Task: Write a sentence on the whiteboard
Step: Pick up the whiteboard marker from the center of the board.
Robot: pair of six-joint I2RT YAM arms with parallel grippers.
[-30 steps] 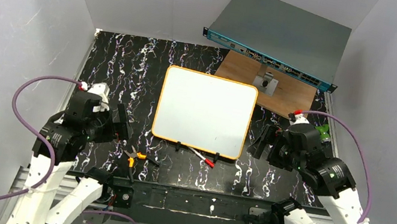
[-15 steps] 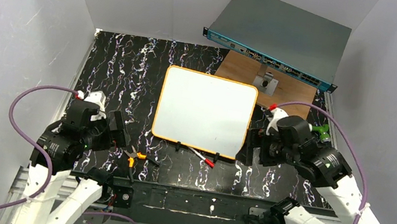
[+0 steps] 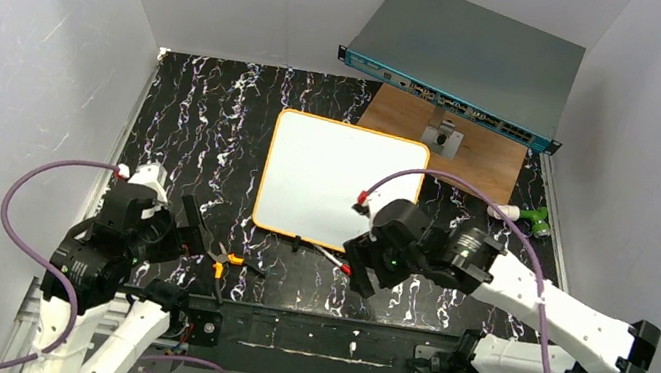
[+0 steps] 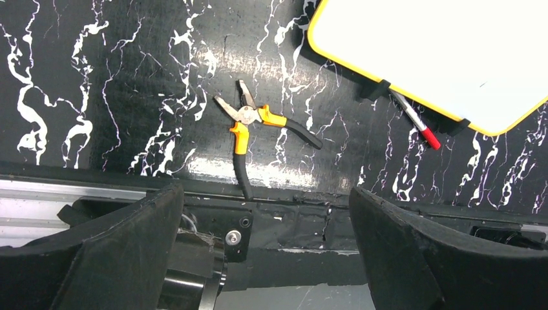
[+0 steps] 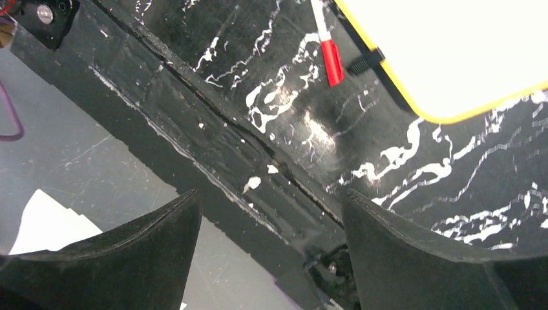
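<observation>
The whiteboard [image 3: 337, 183] lies flat mid-table, white with an orange rim and black clip feet; it also shows in the left wrist view [image 4: 439, 45] and the right wrist view [image 5: 452, 45]. Its face is plain white, and no sentence shows on it. A red-capped marker [image 3: 335, 261] [image 4: 415, 121] [image 5: 329, 48] lies on the table just beside the board's near edge. My right gripper [image 3: 361, 271] [image 5: 270, 210] hangs open and empty just right of the marker, over the table's front edge. My left gripper [image 3: 188, 224] [image 4: 266, 194] is open and empty at the near left.
Orange-handled pliers [image 3: 228, 259] [image 4: 258, 123] lie near the front edge, between my left gripper and the marker. A grey rack box with a teal front [image 3: 469, 63] rests at the back right on a wooden board [image 3: 483, 156]. A green object [image 3: 532, 217] sits at the right. White walls enclose the table.
My right arm has swung left from beside the board's right edge to its near right corner, by the marker. The left arm has drawn back slightly toward the front. Both grippers stayed open.
</observation>
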